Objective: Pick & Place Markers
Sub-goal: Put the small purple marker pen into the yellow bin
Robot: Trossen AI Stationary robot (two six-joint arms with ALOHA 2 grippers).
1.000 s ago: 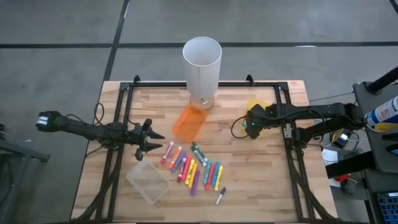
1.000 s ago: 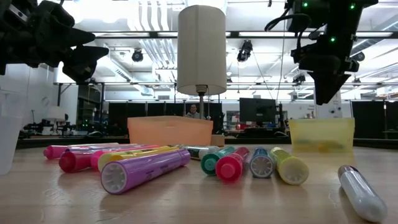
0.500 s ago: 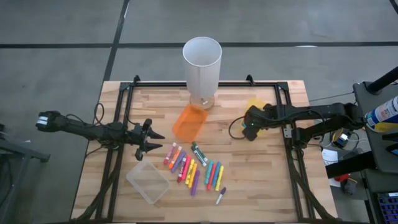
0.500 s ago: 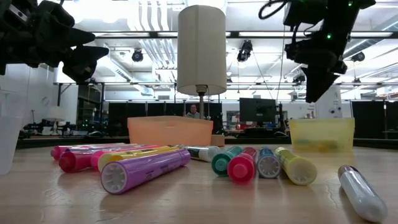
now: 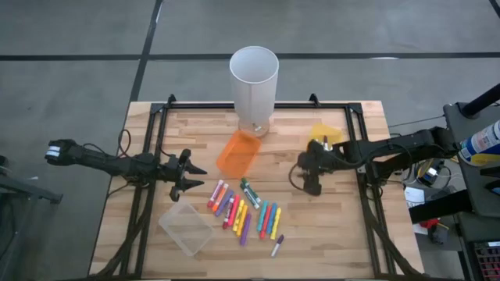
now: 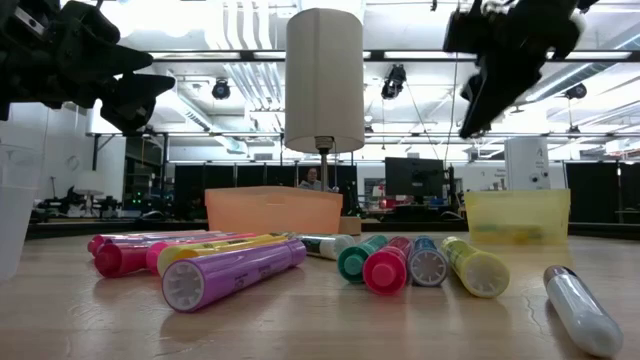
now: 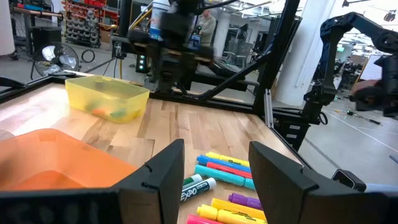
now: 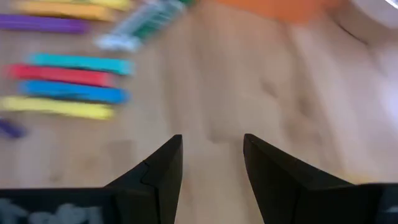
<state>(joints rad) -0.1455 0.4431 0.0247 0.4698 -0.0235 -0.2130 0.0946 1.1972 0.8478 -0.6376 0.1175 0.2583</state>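
Observation:
Several capped markers (image 5: 242,215) in pink, yellow, purple, teal, red and blue lie side by side on the wood near the table's near edge, also seen in the low view (image 6: 300,265). One white-and-purple marker (image 5: 276,247) lies apart, nearer the edge. My left gripper (image 5: 187,173) hovers open just left of the pile; its wrist view shows the markers (image 7: 224,180) ahead. My right gripper (image 5: 310,186) hangs open and empty over bare wood right of the pile, which lies ahead of it in its wrist view (image 8: 68,87).
A yellow bin (image 5: 324,134) holding a few small coloured things stands behind the right gripper. An orange bin (image 5: 238,154) and a tall white cylinder (image 5: 254,78) stand at the far middle. A clear bin (image 5: 186,228) sits near left. Bare wood lies between the pile and the right frame rail.
My right gripper has moved from beside the yellow bin toward the near edge and leftward, closer to the markers, tilting its fingers from straight down toward the left. It stays open and empty.

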